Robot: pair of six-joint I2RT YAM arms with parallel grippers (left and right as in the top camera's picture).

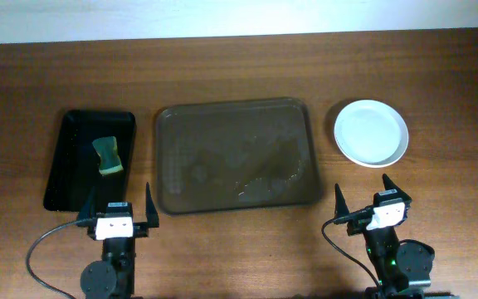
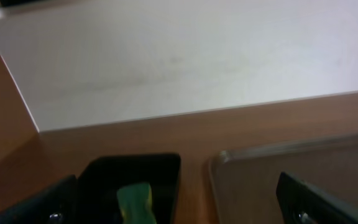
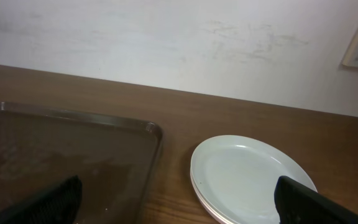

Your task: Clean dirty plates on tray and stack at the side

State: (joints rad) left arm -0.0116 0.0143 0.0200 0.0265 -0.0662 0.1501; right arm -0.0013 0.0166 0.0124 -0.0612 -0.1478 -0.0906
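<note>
Overhead view: the plates point(image 1: 371, 133) lie stacked on the wooden surface point(image 1: 446, 75), just right of the brown tray point(image 1: 232, 105), which bears only faint streaks. Left gripper point(image 1: 118, 199) and right gripper point(image 1: 363, 195) hover near the front edge, fingers spread, holding nothing. A green sponge point(image 1: 107, 156) rests in the black tray point(image 1: 65, 166). The plates look stiff, smooth, probably slippery and breakable; a pinch across the raised near rim would suit best.
</note>
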